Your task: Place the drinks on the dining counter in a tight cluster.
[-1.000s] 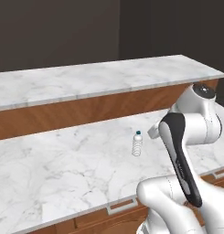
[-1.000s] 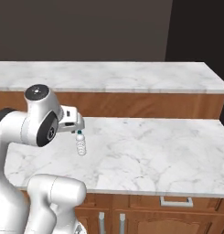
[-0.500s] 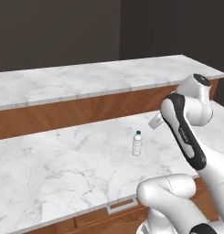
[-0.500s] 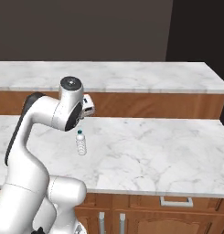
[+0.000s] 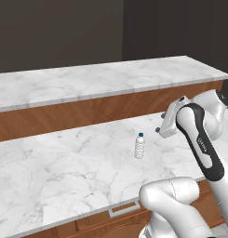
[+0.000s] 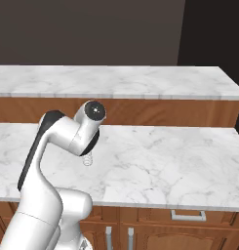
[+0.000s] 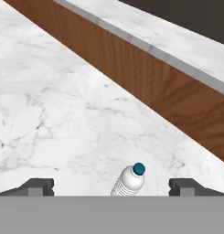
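Observation:
A tiny clear bottle (image 5: 139,146) with a dark cap stands upright on the lower marble counter (image 5: 64,172). My gripper (image 5: 163,129) hovers open just to its right and a little above it, touching nothing. In the hand view the bottle (image 7: 130,180) sits low between the two spread fingertips of the gripper (image 7: 112,185), slightly right of centre. From the right base view my arm covers most of the bottle (image 6: 88,160). The dining counter (image 5: 87,81), white marble over brown wood panels, runs behind and higher (image 6: 140,80) (image 7: 177,36).
The lower counter (image 6: 165,161) has drawers with silver handles (image 6: 188,214) under its front edge. The brown wood panel (image 5: 87,114) rises as a wall behind the bottle. Dark walls lie beyond the dining counter.
My arm has swung its elbow over and forward, and the hand has shifted slightly near the bottle. The bottle has not moved. The jaws stayed open.

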